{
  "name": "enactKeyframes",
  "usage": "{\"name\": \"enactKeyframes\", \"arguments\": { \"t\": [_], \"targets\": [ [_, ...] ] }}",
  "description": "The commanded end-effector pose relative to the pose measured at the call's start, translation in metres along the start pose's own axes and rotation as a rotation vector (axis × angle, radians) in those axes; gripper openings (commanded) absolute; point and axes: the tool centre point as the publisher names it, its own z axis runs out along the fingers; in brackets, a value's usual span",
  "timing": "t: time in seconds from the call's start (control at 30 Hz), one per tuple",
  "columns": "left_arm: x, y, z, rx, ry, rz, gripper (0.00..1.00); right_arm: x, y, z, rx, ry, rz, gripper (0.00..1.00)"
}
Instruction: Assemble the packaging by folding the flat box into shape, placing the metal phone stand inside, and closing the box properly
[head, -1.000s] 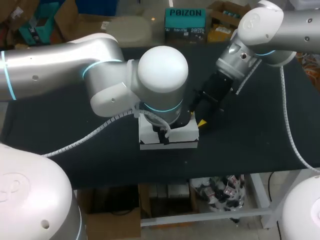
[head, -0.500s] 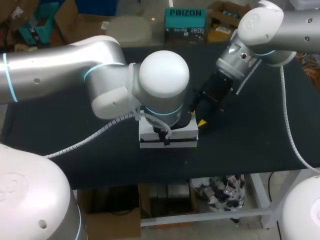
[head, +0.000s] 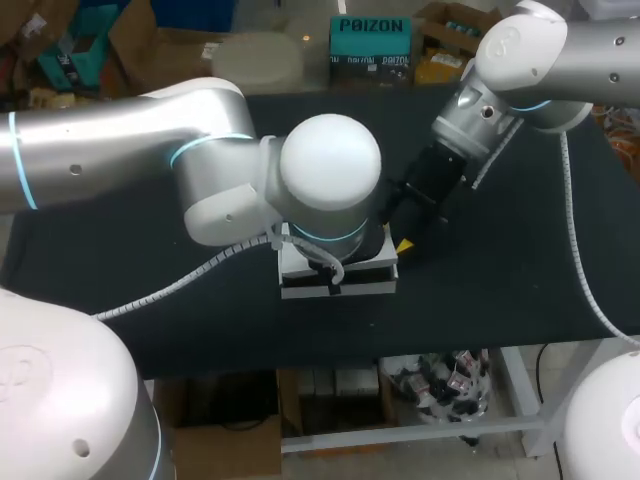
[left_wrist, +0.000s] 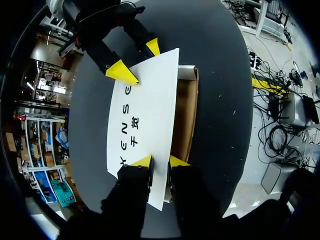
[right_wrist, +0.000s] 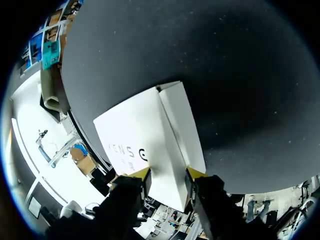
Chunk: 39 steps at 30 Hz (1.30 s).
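Between the nearly closed fingers (left_wrist: 142, 161) of the left hand (left_wrist: 160, 161), the near edge of the lid (left_wrist: 145, 110) of the box (left_wrist: 186, 115) is pinched; its far edge is between the fingers of the wider-spread right hand (right_wrist: 168, 173), above the table (left_wrist: 225, 100).

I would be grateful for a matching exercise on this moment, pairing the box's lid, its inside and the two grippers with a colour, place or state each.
Things:
1. lid
2. box's inside
3. left gripper
4. right gripper

Descriptions:
a. brown cardboard
b. at the lid's right end in the head view
c. white with dark print
d. pinching the lid's edge, hidden under its own wrist in the head view

Pairs: 1-c, 2-a, 3-d, 4-b
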Motion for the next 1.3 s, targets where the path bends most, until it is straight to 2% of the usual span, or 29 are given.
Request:
{"name": "enactKeyframes", "arguments": {
  "t": [0.03, 0.83, 1.1, 1.3],
  "targets": [
    [0.008, -0.004, 0.001, -0.007, -0.017, 0.002, 0.12, 0.001, 0.000, 0.000, 0.002, -0.002, 0.001, 0.46],
    [0.013, -0.002, 0.006, -0.004, -0.012, -0.004, 0.13, -0.001, 0.000, 0.000, 0.000, -0.003, 0.004, 0.46],
    [0.013, -0.001, 0.006, 0.001, -0.011, -0.008, 0.15, -0.006, -0.004, -0.007, -0.027, -0.006, 0.011, 0.47],
    [0.013, -0.001, 0.006, 0.000, -0.010, -0.010, 0.15, -0.008, -0.007, -0.012, -0.048, -0.004, 0.016, 0.43]
  ]
}}
